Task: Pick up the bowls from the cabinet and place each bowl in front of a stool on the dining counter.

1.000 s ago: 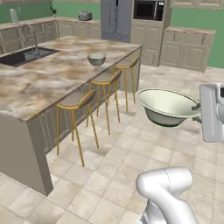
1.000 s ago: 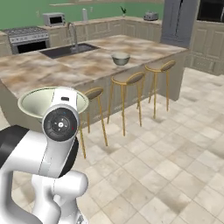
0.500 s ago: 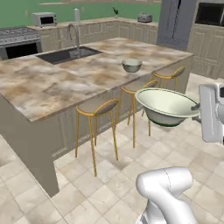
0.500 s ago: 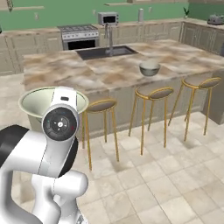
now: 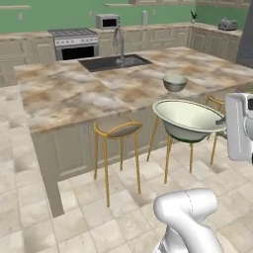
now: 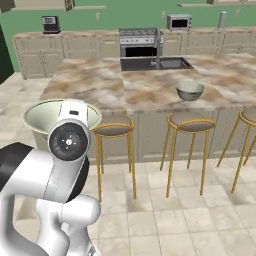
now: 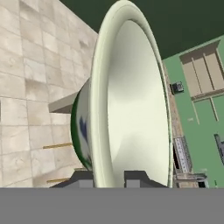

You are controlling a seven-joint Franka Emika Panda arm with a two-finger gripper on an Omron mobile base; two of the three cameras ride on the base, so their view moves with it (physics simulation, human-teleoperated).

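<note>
Hand view shows the gripper [image 7: 109,178] pinching the rim of one bowl [image 7: 131,109], a finger on each side of the thin wall, carried in the air short of the dining counter [image 5: 64,94]. Held by the edge alone, it could tip or slip free over the floor. The other bowl [image 6: 190,90] already sits before the middle stool [image 6: 191,122], so this one could be set down crowding that place instead of the nearest stool [image 6: 114,130].

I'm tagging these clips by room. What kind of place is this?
A rendered home kitchen: a marble-topped island with inset sink and tap, stools along it, a stove and microwave by the back wall.
</note>
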